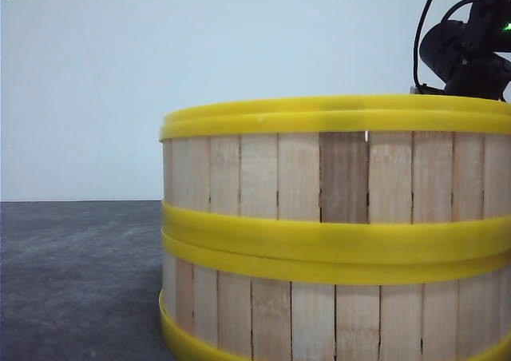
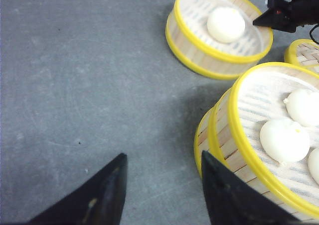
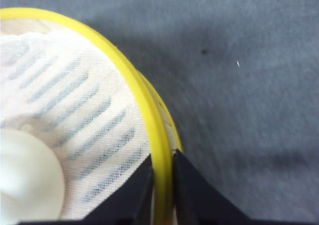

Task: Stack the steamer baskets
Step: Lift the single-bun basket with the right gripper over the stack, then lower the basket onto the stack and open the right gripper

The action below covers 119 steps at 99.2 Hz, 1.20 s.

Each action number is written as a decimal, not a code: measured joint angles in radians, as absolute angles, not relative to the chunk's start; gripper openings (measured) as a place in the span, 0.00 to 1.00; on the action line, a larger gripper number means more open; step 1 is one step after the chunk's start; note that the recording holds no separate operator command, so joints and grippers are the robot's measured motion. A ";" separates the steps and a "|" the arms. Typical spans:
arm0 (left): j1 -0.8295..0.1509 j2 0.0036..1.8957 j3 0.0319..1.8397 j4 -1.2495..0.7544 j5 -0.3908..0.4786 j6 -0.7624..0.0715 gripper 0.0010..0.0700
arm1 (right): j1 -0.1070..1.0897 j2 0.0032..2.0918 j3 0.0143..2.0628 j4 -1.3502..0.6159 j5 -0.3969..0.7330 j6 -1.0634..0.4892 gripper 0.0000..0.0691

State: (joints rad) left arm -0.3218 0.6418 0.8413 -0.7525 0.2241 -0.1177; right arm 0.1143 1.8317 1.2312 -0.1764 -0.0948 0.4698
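Gripping: right gripper (image 3: 162, 185) pinches yellow rim of single steamer basket (image 2: 219, 33), one finger inside, one outside wall.
Bun: one white bun (image 3: 27, 177) in it, near inner finger.
L gripper (image 2: 162, 190): fingers wide apart, holding nothing, high above table, to left of two-basket stack (image 2: 259, 145).
Table (image 2: 75, 85): grey, under both.
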 joint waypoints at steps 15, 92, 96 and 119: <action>-0.322 0.642 0.841 -0.752 0.224 -0.116 0.38 | 0.106 1.737 1.265 -0.216 -0.158 0.476 0.05; -0.322 0.642 0.841 -0.752 0.224 -0.115 0.38 | 0.173 1.188 1.314 -0.935 -0.447 0.023 0.05; -0.322 0.642 0.841 -0.752 0.224 -0.115 0.38 | 0.189 1.191 1.301 -0.935 -0.444 0.007 0.05; -0.322 0.642 0.841 -0.752 0.224 -0.115 0.38 | 0.284 1.192 1.214 -0.926 -0.385 -0.020 0.05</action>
